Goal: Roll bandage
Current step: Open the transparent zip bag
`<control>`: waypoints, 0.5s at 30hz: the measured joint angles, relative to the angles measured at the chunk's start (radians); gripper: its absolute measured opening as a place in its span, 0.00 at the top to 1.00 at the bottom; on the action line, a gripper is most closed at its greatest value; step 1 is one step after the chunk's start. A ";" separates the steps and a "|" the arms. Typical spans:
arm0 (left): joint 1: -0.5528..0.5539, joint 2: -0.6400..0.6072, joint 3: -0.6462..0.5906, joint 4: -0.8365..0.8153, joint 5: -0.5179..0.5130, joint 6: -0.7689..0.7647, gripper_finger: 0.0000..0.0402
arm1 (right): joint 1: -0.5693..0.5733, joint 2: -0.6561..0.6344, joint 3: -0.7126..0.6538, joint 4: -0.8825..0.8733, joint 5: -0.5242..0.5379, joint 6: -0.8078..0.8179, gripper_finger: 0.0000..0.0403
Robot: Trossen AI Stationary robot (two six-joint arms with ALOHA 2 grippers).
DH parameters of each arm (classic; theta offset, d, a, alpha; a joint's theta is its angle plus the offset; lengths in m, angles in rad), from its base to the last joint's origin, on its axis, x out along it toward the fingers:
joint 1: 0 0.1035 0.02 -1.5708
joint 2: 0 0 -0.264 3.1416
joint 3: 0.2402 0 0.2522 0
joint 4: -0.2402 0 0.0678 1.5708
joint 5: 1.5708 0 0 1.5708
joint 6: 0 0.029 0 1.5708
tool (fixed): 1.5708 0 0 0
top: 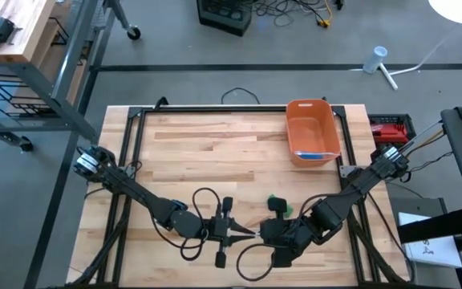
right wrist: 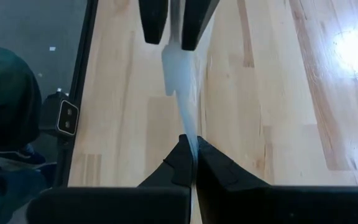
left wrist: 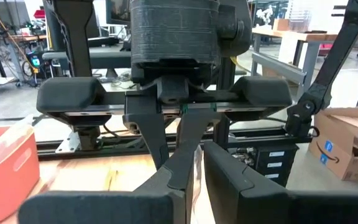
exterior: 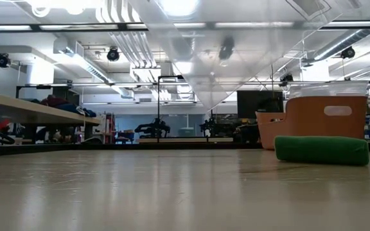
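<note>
Slippage is the main risk, I judge: the pale bandage strip (right wrist: 180, 93) hangs taut in the air between the two grippers near the table's (top: 215, 144) front edge, and an uneven pull or a loosening pinch could let it drop or twist. The right gripper (right wrist: 194, 152) is pressed together on one end of the strip. The left gripper (right wrist: 174, 25), facing it, stands only slightly parted, its fingers pinching the other end.
</note>
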 joint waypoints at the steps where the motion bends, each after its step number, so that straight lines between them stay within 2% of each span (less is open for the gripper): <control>1: 0.000 0.000 0.000 0.001 0.000 -0.001 0.94 | 0.000 0.000 0.000 0.001 0.000 0.000 1.00; 15: 0.007 0.036 0.000 0.026 0.000 -0.006 0.93 | 0.000 -0.001 0.000 -0.001 -0.002 0.000 1.00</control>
